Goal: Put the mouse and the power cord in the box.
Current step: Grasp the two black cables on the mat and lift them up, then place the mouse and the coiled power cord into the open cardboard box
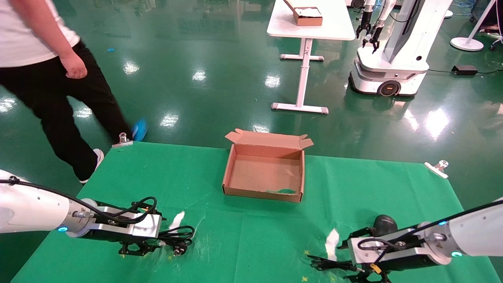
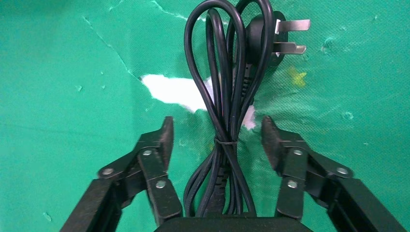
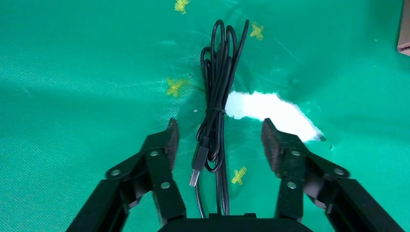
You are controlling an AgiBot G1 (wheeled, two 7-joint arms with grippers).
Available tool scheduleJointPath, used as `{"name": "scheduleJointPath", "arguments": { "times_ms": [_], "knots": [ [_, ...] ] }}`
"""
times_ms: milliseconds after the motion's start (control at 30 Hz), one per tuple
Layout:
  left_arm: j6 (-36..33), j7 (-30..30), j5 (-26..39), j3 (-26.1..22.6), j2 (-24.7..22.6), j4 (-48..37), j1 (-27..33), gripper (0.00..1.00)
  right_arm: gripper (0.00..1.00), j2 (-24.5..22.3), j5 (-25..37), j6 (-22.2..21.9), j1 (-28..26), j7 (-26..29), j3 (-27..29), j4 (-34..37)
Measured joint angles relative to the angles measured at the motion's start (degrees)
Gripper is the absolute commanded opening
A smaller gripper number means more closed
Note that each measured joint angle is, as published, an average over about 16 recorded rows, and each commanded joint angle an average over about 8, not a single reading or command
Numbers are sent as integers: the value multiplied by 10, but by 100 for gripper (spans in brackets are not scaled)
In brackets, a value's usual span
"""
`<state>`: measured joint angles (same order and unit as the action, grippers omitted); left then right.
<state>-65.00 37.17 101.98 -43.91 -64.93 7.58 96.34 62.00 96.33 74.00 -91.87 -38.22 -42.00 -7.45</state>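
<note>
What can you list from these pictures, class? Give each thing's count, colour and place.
shallow brown cardboard box: one, open, mid-table, empty except a green scrap
bundled thick black power cord: one, near left, between the open left pincer's fingers
small black oval mouse: one, near right
mouse's thin black cable: one, bundled, between the open right pincer's fingers
green table cloth: one, torn in places
left pincer: one, black, near left
right pincer: one, black, near right

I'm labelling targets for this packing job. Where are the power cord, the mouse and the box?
power cord [image 2: 227, 121]: left wrist view, on the bundled loops above the tie.
mouse [image 1: 384, 225]: head view, on its black top.
box [image 1: 262, 193]: head view, on its near wall.
</note>
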Motion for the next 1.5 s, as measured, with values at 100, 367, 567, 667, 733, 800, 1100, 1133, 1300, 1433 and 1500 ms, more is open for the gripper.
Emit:
{"name": "scheduleJointPath", "arguments": {
  "times_ms": [100,367,567,667,733,800,1100,1133,1300,1433,1500],
  "knots": [
    [0,0,0,0,0,1,0,0,0,0,0,0,0,0,0,-1],
    [-1,-1,-1,0,1,2,-1,0,0,-1,-1,1,1,1,1,-2],
    [-1,-1,-1,1,1,2,-1,0,0,-2,-4,2,0,1,2,-2],
    [-4,-4,-4,3,3,0,0,0,0,-7,-12,6,-1,2,8,-1],
    [-10,-11,-12,8,6,-4,2,0,0,-13,-20,11,-3,4,14,-1],
    [-18,-19,-23,16,11,-9,6,0,0,-22,-29,17,-9,6,20,-1],
    [-74,-98,-130,89,34,-54,41,0,0,-78,-71,48,-71,42,52,-31],
    [-79,-110,-145,99,34,-59,46,0,0,-82,-74,50,-80,49,55,-37],
    [-80,-167,-216,148,19,-83,74,0,0,-75,-88,40,-123,82,66,-68],
    [-56,-203,-253,174,-2,-93,97,0,0,-39,-99,10,-140,102,75,-75],
    [-40,-214,-263,180,-12,-94,110,0,0,-12,-106,-17,-141,107,80,-69]
  ]
}}
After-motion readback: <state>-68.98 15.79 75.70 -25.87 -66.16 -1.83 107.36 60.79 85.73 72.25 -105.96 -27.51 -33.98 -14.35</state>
